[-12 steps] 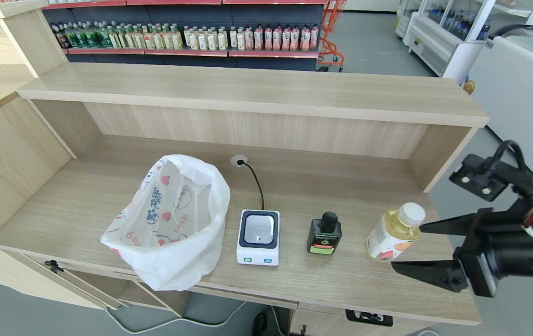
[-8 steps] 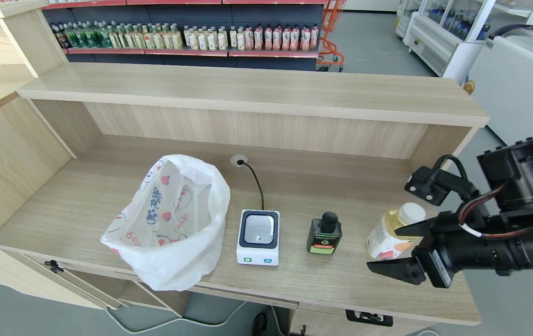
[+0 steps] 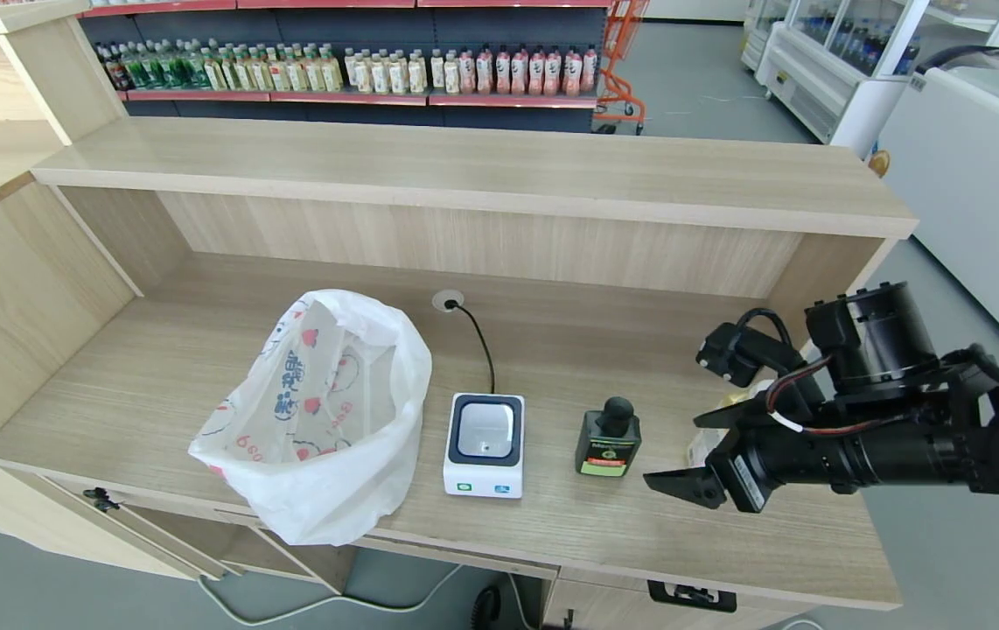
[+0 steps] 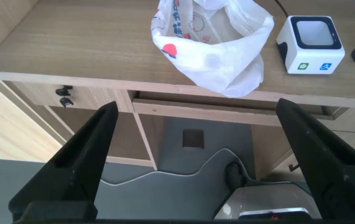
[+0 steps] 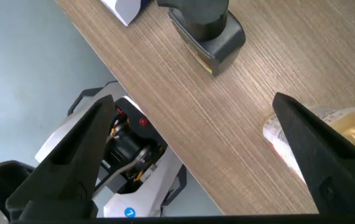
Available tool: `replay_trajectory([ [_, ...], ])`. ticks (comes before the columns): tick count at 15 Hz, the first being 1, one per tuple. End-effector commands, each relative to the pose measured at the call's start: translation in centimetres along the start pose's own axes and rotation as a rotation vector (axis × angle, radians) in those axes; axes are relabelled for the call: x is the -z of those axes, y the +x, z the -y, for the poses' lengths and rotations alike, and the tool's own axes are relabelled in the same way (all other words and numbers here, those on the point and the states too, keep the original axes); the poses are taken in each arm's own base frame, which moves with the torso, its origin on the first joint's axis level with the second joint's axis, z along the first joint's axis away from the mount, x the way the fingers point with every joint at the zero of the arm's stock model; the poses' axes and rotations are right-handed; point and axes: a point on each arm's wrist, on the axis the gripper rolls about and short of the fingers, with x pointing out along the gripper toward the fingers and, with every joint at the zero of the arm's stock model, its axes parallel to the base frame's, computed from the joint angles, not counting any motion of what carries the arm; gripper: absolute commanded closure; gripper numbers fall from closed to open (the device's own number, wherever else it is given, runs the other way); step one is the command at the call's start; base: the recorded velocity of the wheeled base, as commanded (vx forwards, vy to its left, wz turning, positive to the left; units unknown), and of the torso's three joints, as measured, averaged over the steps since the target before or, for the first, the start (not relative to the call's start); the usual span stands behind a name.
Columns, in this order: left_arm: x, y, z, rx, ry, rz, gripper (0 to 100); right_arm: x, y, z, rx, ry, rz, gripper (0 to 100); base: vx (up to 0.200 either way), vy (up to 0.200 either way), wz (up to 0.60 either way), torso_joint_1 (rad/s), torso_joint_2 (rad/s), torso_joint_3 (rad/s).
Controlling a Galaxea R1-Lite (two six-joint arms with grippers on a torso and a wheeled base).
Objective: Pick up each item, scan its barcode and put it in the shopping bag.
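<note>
Right gripper now reaches past the juice bottle
It has slid left, fingers spread wide, past the bottle at the bench's right end. The left gripper, fingers released, hangs off the near edge by the shopping bag.

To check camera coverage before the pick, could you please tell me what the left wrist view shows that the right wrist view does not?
Left wrist view, not the right: the bag, the drawer under the counter's edge, and a cable on the floor. Right wrist view, not the left: the yellow bottle. Both: the counter, the scanner (just a corner in the right wrist view) and the dark bottle (just an edge in the left wrist view).
</note>
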Motion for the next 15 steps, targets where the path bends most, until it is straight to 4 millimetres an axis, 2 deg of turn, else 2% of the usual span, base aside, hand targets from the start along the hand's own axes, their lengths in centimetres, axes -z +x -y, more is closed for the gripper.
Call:
replay_trajectory([
  [1, 0.0, 0.0, 0.0, -0.001, 0.000, 0.002, 0, 1.0, 1.4, 0.0, -0.023, 0.008, -0.027, 0, 0.000, 0.000, 0.00, 0.000, 0.00, 0.000],
  [8, 0.0, 0.0, 0.0, 0.001, 0.000, 0.000, 0, 1.9, 7.2, 0.8, -0.097, -0.022, 0.096, 0, 0.000, 0.000, 0.00, 0.000, 0.00, 0.000],
  [15, 0.0, 0.0, 0.0, 0.001, 0.000, 0.000, 0, 1.8, 11.0, 0.6, -0.149, -0.056, 0.155, 0, 0.000, 0.000, 0.00, 0.000, 0.00, 0.000],
])
